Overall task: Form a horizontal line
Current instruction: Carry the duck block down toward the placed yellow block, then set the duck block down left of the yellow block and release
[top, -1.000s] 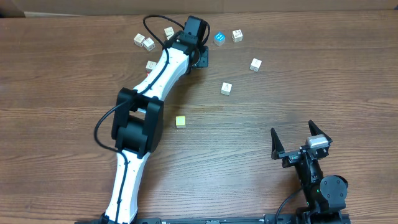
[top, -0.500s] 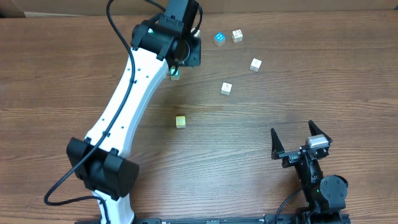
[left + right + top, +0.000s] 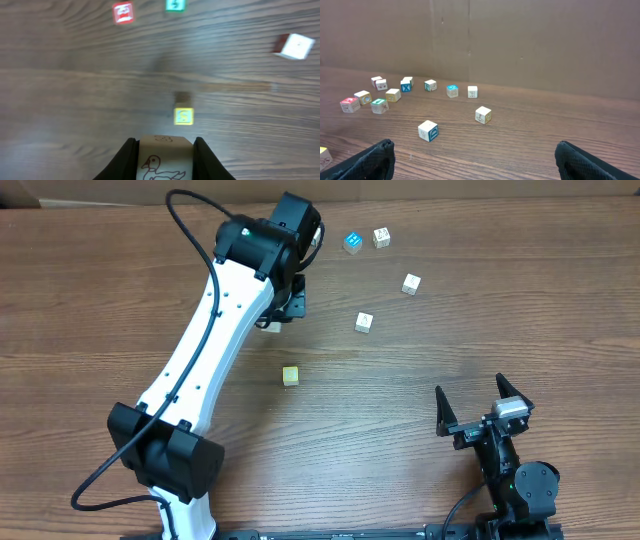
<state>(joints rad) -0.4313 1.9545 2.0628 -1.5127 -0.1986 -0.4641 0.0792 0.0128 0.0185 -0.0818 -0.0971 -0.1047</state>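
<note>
Clamping a cream wooden cube with a duck outline (image 3: 164, 162) between its black fingers (image 3: 122, 162), the left pincer (image 3: 165, 145) is closed down to the cube's width. The duck face is turned up to the wrist camera and the cube's sides sit square to the fingers. Being a cube, it has no long side. It is held clear of the brown wood-grain surface (image 3: 60, 100).

Just ahead of it a pale yellow cube (image 3: 183, 116) sits alone, printed face up, its mark too blurred to read. These two line up one behind the other, away from the wrist camera rather than across it. Farther on, well apart, lie a red-faced cube (image 3: 123, 12) with a white mark and a green cube (image 3: 175, 5) near it. Off to the right is a white cube with a dark red side (image 3: 294, 46), turned askew to the grain.

At the near edge in the overhead view, the right pincer (image 3: 470, 388) stands spread wide with nothing between its fingers. In its wrist view, a blue cube with a white X (image 3: 406, 86) sits left of centre among a loose scatter of small blocks. Behind them rises a plain cardboard wall (image 3: 520, 40). The four cubes form no row.
</note>
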